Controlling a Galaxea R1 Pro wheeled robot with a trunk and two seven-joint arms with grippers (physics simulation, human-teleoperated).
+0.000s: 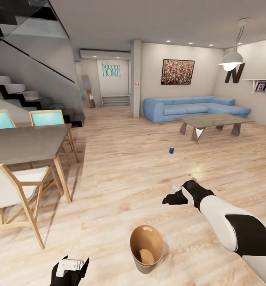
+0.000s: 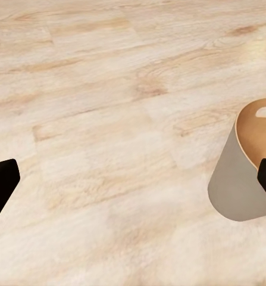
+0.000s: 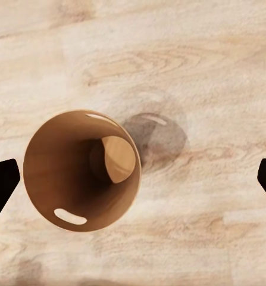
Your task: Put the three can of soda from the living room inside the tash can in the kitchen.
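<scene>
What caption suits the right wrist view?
Looking straight down into a small round tan-brown-lined bin standing on pale wooden floor, between dark fingertips.

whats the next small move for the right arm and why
Probably roll forward toward the dark blue can, which stands on the floor short of the coffee table. The right gripper is open and empty, and the bin sits nearby, so fetching that can seems next.

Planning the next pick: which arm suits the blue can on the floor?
Probably right: the right tool, open, reaches forward, nearer the blue can; the left tool sits back by the robot.
</scene>
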